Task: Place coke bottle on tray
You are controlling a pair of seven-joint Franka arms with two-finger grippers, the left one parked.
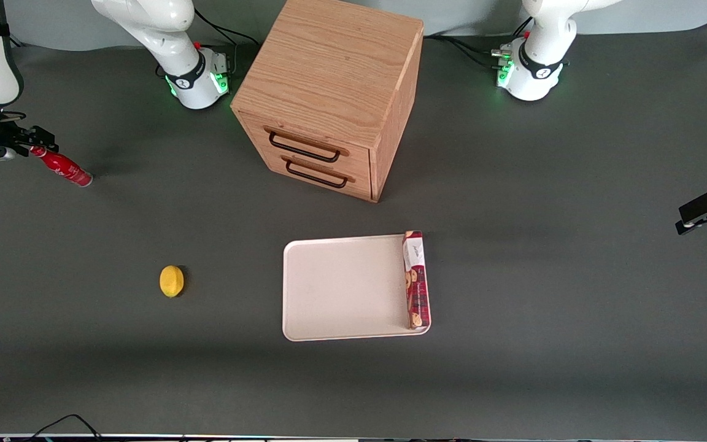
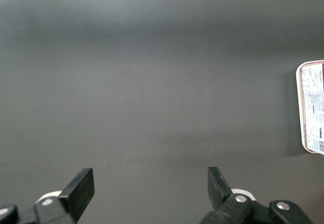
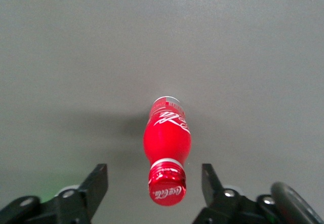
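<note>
The coke bottle (image 1: 62, 166) is small, slim and red with white lettering, and appears to stand upright on the grey table toward the working arm's end. My right gripper (image 1: 37, 146) is at its red cap. In the right wrist view the bottle (image 3: 167, 138) is seen from the cap end. My gripper (image 3: 154, 169) is open, one finger on each side of the cap with a gap on both sides, touching nothing. The off-white tray (image 1: 341, 288) lies flat near the table's middle, far from the bottle.
A long red cookie box (image 1: 416, 280) lies in the tray along its edge toward the parked arm. A yellow lemon (image 1: 172, 281) sits on the table between bottle and tray, nearer the front camera. A wooden two-drawer cabinet (image 1: 329, 92) stands farther back. The tray's rim (image 2: 299, 107) shows in the left wrist view.
</note>
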